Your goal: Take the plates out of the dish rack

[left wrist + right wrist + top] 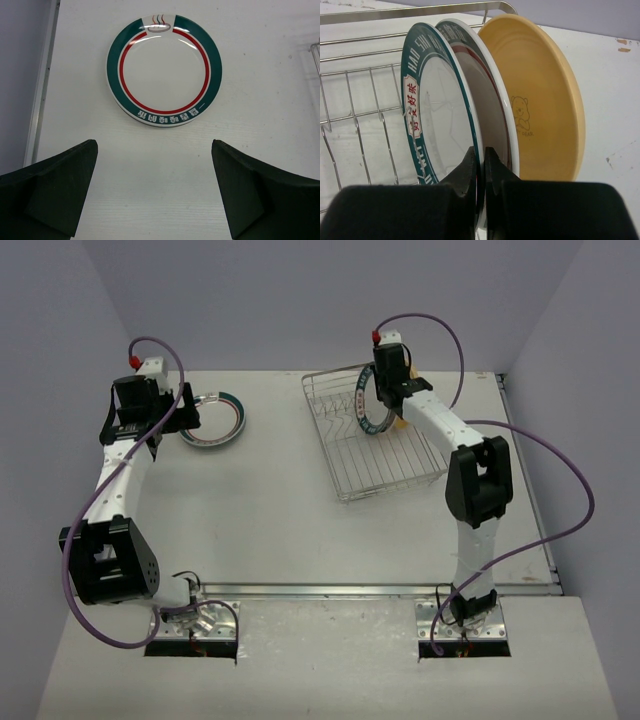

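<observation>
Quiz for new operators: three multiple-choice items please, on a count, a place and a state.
1. How many plates stand in the dish rack? A one; B three; C five.
2. Where does the flat plate lie? A on the rack; B on the table, left of the rack; C on the floor.
3. The right gripper is: A wide open; B shut on a rack wire; C shut on the front teal-rimmed plate.
Key: B, the front one, a middle plate and a yellow plate stand upright; B, it rests on bare tabletop; C, its fingers pinch that rim.
</observation>
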Action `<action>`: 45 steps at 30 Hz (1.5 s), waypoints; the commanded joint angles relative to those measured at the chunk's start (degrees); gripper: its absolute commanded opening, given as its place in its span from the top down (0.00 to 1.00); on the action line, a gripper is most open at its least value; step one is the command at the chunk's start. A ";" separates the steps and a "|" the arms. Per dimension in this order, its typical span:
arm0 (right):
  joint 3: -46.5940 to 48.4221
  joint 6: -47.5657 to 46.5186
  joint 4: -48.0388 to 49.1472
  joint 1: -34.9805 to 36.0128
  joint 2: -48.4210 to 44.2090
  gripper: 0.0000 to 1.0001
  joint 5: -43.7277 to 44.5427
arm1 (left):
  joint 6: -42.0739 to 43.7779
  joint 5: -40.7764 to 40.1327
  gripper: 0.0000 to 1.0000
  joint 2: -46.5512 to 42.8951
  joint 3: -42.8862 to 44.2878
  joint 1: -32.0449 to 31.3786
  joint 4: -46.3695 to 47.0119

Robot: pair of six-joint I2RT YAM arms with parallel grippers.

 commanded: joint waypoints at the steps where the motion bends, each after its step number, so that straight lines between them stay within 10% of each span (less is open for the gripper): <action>1: 2.68 3.68 0.47 -0.06 -2.28 1.00 5.88 | -1.61 -0.10 0.04 0.06 0.52 -0.70 2.08; 20: 4.13 6.49 0.70 0.06 -10.13 1.00 9.64 | -2.23 0.60 0.00 -0.82 0.83 -1.10 2.13; 31: -2.41 -23.87 29.55 10.00 -15.88 1.00 12.56 | -2.32 1.84 0.00 -2.96 1.42 -1.64 2.08; 35: -5.66 -29.86 34.83 12.83 -19.43 1.00 11.09 | -2.26 9.60 0.00 -6.59 -0.34 -1.49 4.28; 45: -7.35 0.58 4.95 12.98 -29.50 1.00 -23.56 | -13.45 44.52 0.04 -13.50 -3.87 -1.58 13.16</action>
